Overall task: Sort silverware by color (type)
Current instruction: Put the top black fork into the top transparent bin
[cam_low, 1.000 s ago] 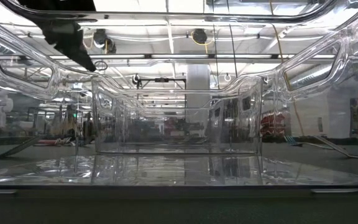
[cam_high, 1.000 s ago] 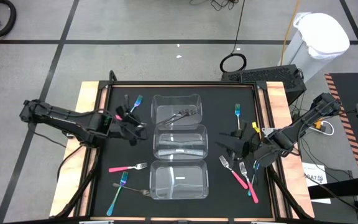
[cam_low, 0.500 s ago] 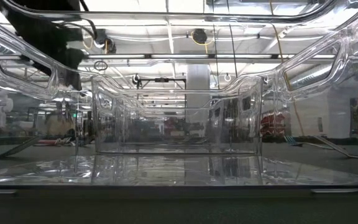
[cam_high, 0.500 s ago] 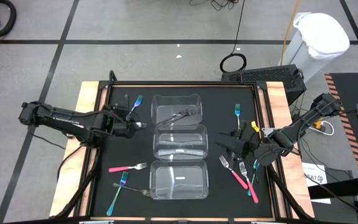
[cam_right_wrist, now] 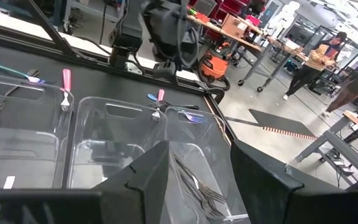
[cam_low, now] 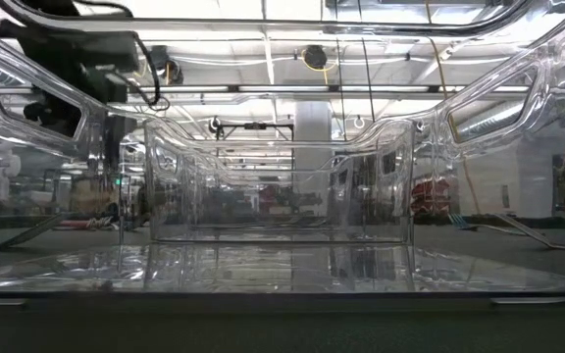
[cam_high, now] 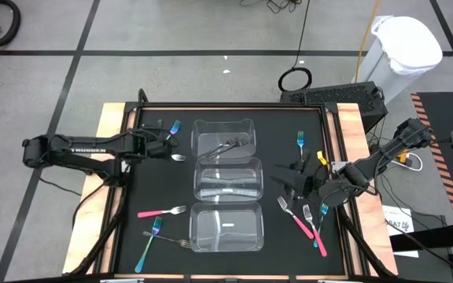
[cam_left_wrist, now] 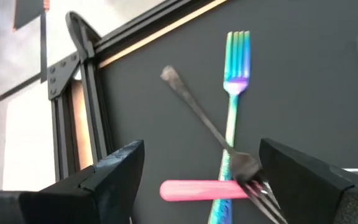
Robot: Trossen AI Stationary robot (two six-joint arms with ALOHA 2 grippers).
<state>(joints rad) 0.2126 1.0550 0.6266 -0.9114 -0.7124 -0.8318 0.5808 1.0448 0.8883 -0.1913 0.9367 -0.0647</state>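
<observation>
The left gripper (cam_left_wrist: 197, 171) has its fingers (cam_left_wrist: 120, 165) spread wide with nothing between them. It hovers over a small crossed pile at the far left of the black table (cam_high: 156, 185): a rainbow-tinted fork (cam_left_wrist: 234, 106) with blue-green tines, a dark grey metal fork (cam_left_wrist: 197, 115) lying slantwise across it, and a pink-handled piece (cam_left_wrist: 201, 189) touching both where they cross. From above, this pile (cam_high: 167, 134) sits just beside the farthest of three clear plastic containers.

The right gripper (cam_right_wrist: 197, 168) hangs at the right side of the table, its fingers (cam_right_wrist: 151, 171) parted with a gap between them and gripping nothing, aimed across the containers.

The three containers stand in a row down the middle of the table. The far container (cam_high: 223, 140) holds dark grey forks (cam_high: 228, 145); what lies in the middle container (cam_high: 227, 179) and the near container (cam_high: 226, 228) is too faint to tell.

Left of the near container lie a pink-handled fork (cam_high: 161, 211), a teal-handled fork (cam_high: 149, 240) and a grey fork (cam_high: 178, 243). On the right side, a blue-handled fork (cam_high: 300, 146) lies beyond the right gripper, and a cluster of pink and teal forks (cam_high: 305, 220) lies nearer than it.
</observation>
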